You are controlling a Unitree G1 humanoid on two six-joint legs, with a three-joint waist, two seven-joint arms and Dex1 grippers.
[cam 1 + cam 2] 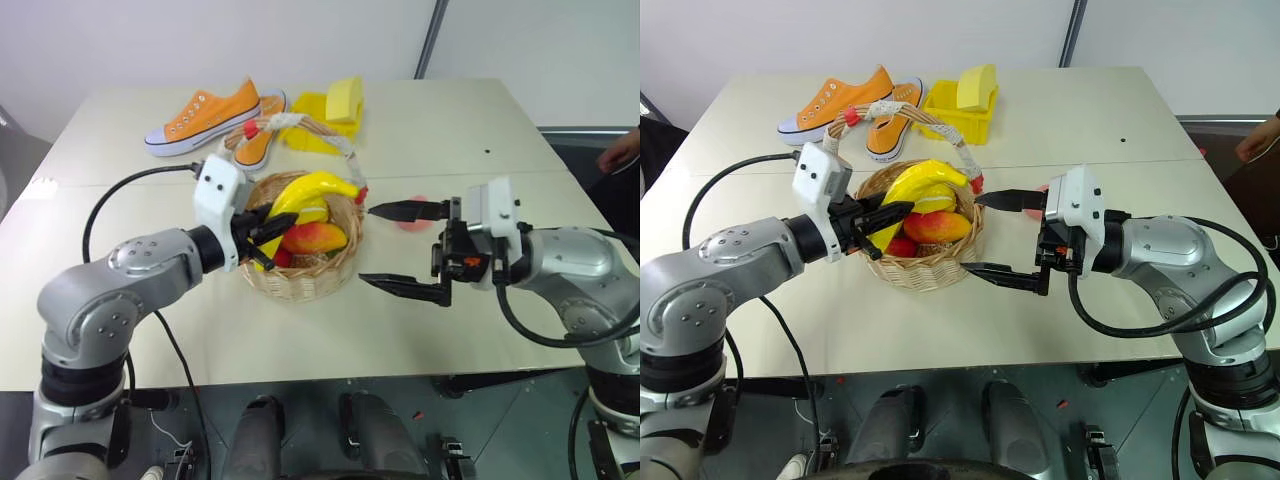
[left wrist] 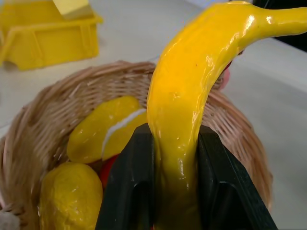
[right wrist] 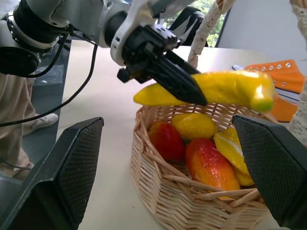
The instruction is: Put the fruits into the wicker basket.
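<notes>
- The left gripper (image 1: 262, 228) is clamped on the near end of the banana (image 1: 312, 190); the banana's free end arches past the fingertips, above the wicker basket (image 1: 930, 268).
- Directly below that gripper, inside the basket, lie a lemon-like piece (image 3: 194, 125), a mango-like piece (image 3: 209, 165) and a red piece (image 3: 166, 140).
- The right gripper (image 1: 404, 250) stands wide and holds nothing, just beside the basket's far rim from the left gripper.
- A peach (image 1: 413, 217) lies on the table (image 1: 480, 120) just behind the right gripper's upper finger, outside the basket.
- Risk: the long banana, if released this high, may tip over the rim or catch the handle (image 1: 958, 148).
- Risk: the two grippers are close; either reaching may clip the other.
</notes>
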